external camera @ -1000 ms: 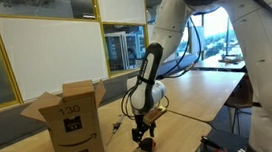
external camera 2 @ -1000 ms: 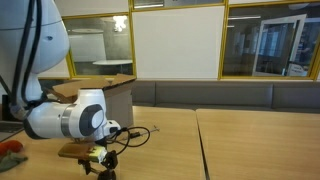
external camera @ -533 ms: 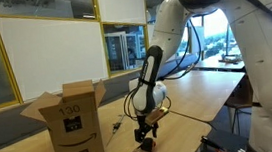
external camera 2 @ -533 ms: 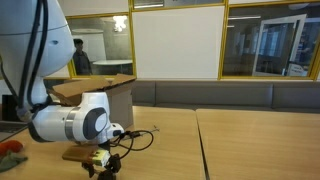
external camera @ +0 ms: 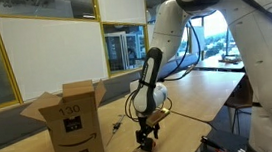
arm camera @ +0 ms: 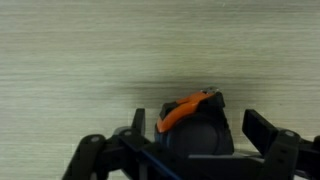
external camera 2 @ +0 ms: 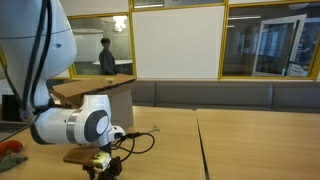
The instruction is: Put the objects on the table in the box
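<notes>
Near box (external camera: 72, 122), low over table (arm camera: 80, 50): jaws wide apart, flanking black-and-orange gadget (arm camera: 195, 125) lying between them.

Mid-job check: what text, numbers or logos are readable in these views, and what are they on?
"130": black digits on the side of the box.
Dark print below it: too blurred to read.
Curved arrow logo under that, no words.
Black-and-orange gadget in the wrist view: no text visible.

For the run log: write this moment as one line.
phase: pre-grasp | gripper: open, low over table | fingers: straddling black-and-orange gadget | box: flaps open
</notes>
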`<state>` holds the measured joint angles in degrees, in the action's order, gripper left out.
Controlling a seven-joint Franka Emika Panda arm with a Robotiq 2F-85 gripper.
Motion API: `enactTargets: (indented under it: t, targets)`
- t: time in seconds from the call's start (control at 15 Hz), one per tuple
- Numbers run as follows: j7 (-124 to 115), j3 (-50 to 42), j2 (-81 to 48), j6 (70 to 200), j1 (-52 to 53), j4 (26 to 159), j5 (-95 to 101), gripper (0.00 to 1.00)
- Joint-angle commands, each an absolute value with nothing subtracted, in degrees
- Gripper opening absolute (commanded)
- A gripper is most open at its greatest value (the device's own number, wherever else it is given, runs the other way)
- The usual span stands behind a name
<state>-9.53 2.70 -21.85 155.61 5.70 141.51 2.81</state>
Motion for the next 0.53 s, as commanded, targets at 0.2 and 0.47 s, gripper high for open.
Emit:
enactTargets:
  t: [0.2,0.47]
  targets:
    - [-8.69,2.33,-24.44,156.14,6.06,139.98,2.17,1.00]
    - [-8.84,1.73,-24.82,155.21,6.28,138.87,2.77,1.00]
